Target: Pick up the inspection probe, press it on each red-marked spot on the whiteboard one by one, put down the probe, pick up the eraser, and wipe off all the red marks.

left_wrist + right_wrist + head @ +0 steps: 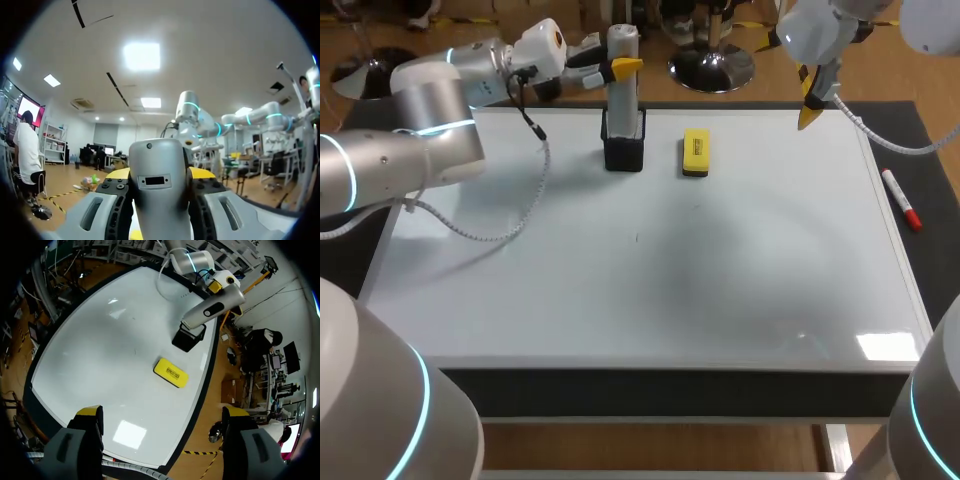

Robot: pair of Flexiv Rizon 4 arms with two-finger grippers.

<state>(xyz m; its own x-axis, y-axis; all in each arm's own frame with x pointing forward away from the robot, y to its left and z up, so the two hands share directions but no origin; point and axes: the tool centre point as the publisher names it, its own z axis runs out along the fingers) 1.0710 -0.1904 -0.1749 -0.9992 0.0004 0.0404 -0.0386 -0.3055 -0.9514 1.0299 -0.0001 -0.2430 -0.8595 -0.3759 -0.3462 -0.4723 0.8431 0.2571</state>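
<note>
Grey probe (pixel 159 200) in left end effector (pixel 160 173)

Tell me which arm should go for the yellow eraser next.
Right, probably. The right hand hangs open and empty over the whiteboard's far corner, with the eraser lying free ahead of it. The left hand is closed on the inspection probe, which stands in its black holder.

White-topped table (pixel 926 140), bright glare (pixel 886 346) near its front.
</note>
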